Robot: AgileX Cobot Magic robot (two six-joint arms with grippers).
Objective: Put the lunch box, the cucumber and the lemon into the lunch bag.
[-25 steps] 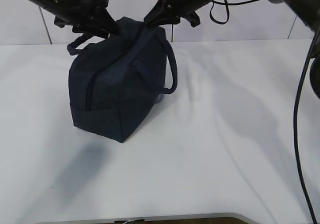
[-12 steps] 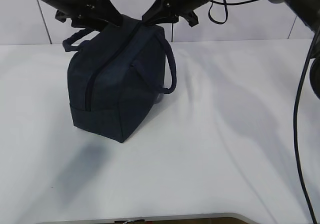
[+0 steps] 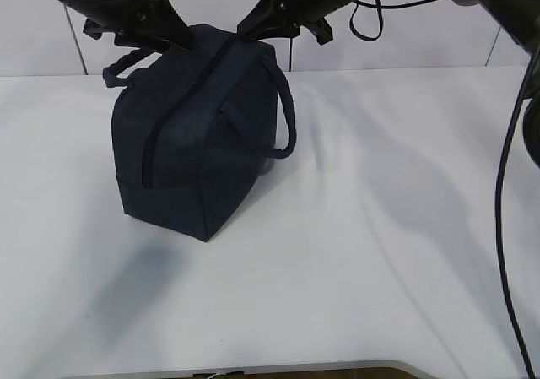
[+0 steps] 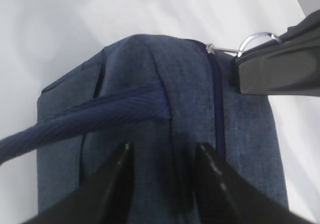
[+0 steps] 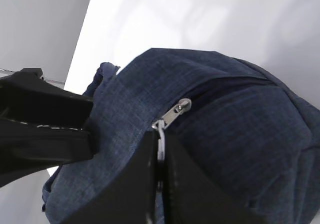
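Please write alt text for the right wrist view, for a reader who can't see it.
The right gripper is shut on the silver ring pull of the zipper on top of a dark navy lunch bag, whose zipper looks closed. The other arm's black gripper presses the bag's fabric at the left, with a white table behind.

Navy lunch bag (image 3: pixel 198 134) upright on white table (image 3: pixel 354 252), zipper closed

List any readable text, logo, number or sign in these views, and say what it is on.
None can be read. The lunch bag shows plain navy fabric with no label or logo in any view. The zipper pull is bare metal, no legible mark. The white table carries no print. Faint pale specks on the left end effector are too blurred to read.
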